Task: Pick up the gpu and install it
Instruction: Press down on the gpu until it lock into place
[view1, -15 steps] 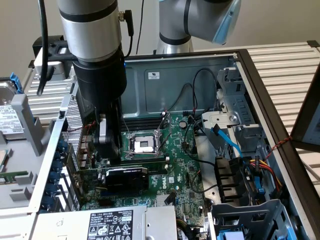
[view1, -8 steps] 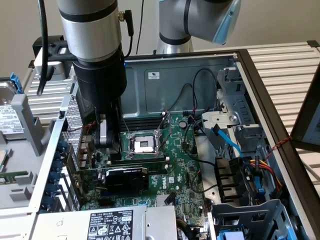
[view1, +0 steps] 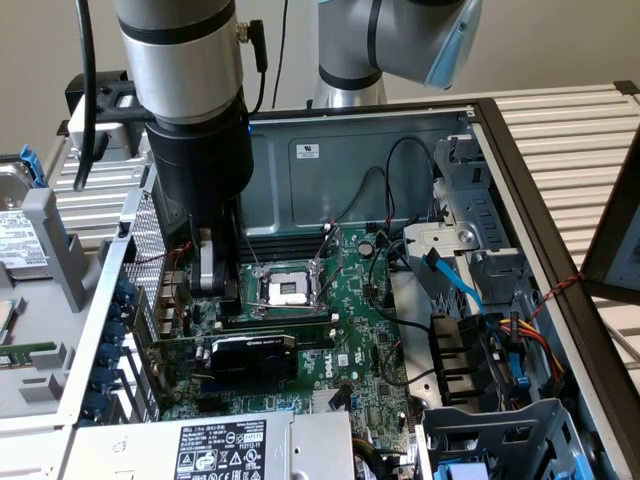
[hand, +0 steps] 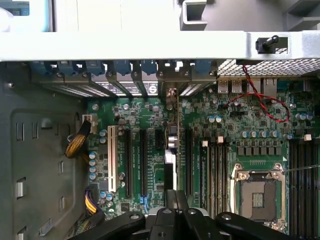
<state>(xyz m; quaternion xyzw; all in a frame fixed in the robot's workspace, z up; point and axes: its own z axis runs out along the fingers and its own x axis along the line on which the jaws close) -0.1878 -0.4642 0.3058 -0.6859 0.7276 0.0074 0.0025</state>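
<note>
The gpu (view1: 250, 355), a green card with a black shroud, stands upright in a slot of the green motherboard (view1: 360, 330) inside the open computer case. Its bracket end points toward the case's slot wall at the exterior view's left. In the wrist view I look down on the gpu (hand: 171, 145) edge-on, between the black expansion slots. My gripper (view1: 215, 285) hangs just above the card's middle part. In the wrist view the gripper (hand: 175, 196) is shut, its fingertips meeting over the card's upper edge. Nothing shows between the fingers.
An empty CPU socket (view1: 290, 290) lies just beyond the card, with memory slots (hand: 305, 170) beside it. Red wires (hand: 260, 100) loop near the rear ports. A power supply (view1: 220, 450) sits in front, and drive cages (view1: 500, 430) and cable bundles (view1: 460, 280) crowd the exterior view's right.
</note>
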